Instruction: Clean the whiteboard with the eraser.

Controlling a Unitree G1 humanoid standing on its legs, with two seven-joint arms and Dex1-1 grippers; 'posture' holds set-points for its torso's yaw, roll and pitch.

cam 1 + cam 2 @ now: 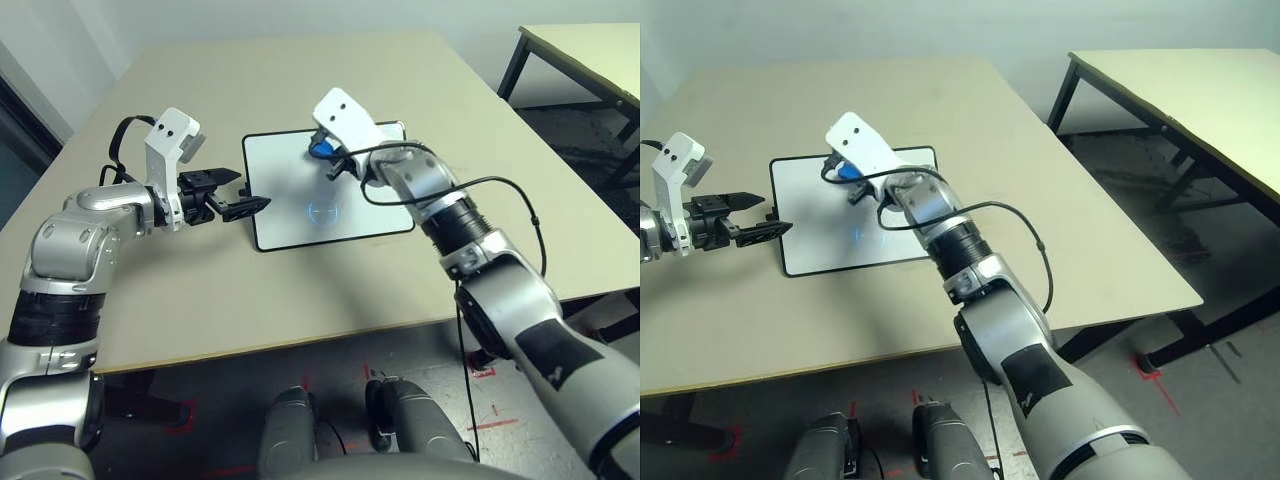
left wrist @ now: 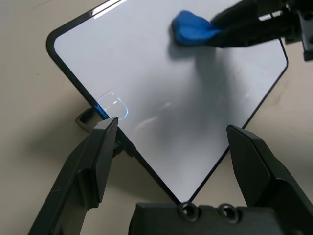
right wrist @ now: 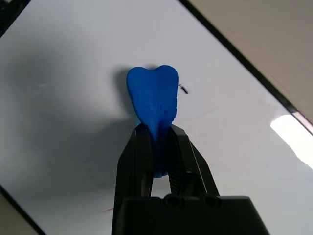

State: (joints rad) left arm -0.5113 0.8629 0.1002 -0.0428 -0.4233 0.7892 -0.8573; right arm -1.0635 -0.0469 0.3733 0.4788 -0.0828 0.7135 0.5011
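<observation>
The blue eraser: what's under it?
The whiteboard is under the eraser, with a black mark beside it. Any marks right beneath are covered, so I can't tell.

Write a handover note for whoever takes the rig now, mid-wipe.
Right gripper: shut on the blue eraser, over the whiteboard.
Left gripper: open and empty, at the whiteboard's left short side.
Whiteboard: flat on the table.
Done: eraser gripped and brought to the board; how much has been wiped, I can't tell.
Left: a small dark mark beside the eraser and a faint red trace nearer the right gripper. Wipe both, then check the rest of the surface.
</observation>
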